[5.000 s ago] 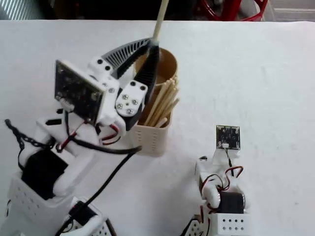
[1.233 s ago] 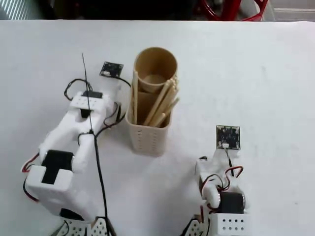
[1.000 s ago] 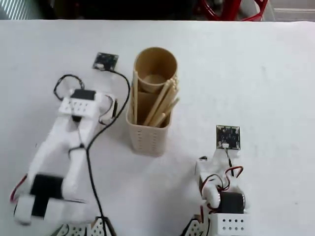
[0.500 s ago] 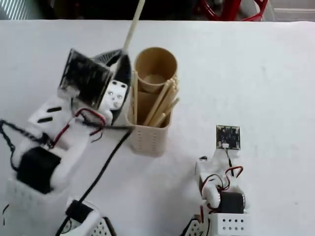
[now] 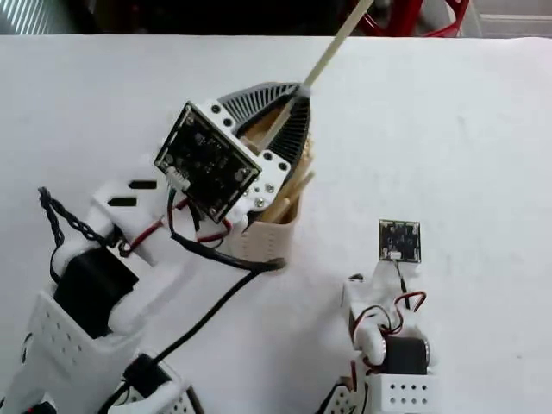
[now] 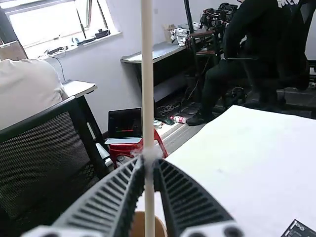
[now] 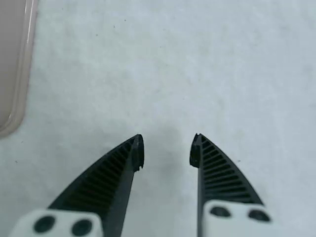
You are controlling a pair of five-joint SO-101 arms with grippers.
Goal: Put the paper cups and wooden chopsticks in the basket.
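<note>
left gripper [image 5: 297, 89]: clamped on 1 chopstick [image 5: 337, 43], upper end cut off | basket [image 5: 263, 243]: mostly hidden under left arm [image 5: 95, 289] | right gripper [image 7: 167, 149]: fingers apart above table [image 7: 222, 59]

The left arm [image 5: 86, 297] rose from its base at the near left of the desk [image 5: 483, 129] and leaned forward and to the right, its wrist lifted high above the surface. The left claw [image 6: 147, 160] pointed away from the base, its two ribbed black fingers [image 6: 182, 197] pressed together at the tips on a wooden chopstick [image 6: 146, 74] that stood up between them. The right arm [image 5: 385, 341] sat folded low over its base at the near edge. The right claw [image 7: 167, 148] faced down at the desk, its fingertips [image 7: 138, 145] parted with a clear gap between them, holding nothing.
</note>
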